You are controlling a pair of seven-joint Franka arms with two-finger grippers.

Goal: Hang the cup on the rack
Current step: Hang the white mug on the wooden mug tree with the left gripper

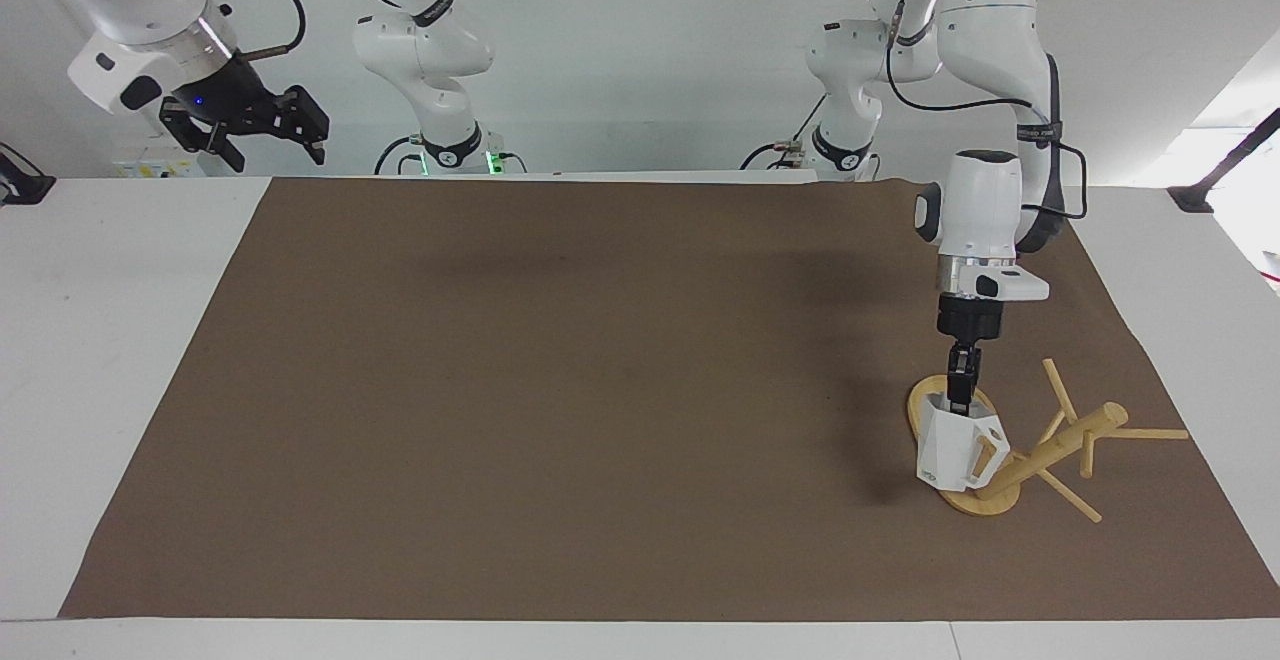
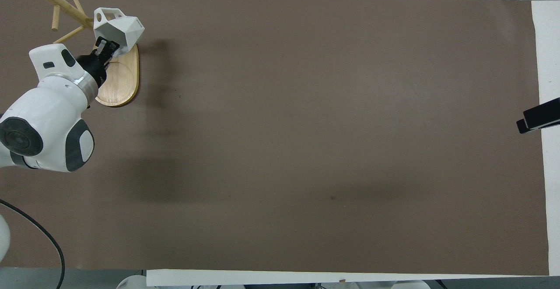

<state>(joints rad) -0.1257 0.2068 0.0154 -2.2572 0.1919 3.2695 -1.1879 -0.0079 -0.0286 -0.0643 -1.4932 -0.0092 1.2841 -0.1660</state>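
The white faceted cup [image 1: 955, 455] hangs from my left gripper [image 1: 960, 402], which is shut on its rim. The cup is held just above the oval base of the bamboo rack [image 1: 1060, 445], with its angular handle turned toward the central post and close beside it. In the overhead view the cup [image 2: 120, 28] covers the part of the rack's base [image 2: 120, 83] farthest from the robots, next to the post and pegs. My left gripper [image 2: 105, 46] shows there too. My right gripper [image 1: 265, 130] is open and empty, raised over the table edge at the right arm's end.
A brown mat [image 1: 600, 390] covers the table. The rack's thin pegs [image 1: 1150, 432] stick out toward the mat's edge at the left arm's end. My right gripper's tip [image 2: 536, 120] shows at the mat's edge in the overhead view.
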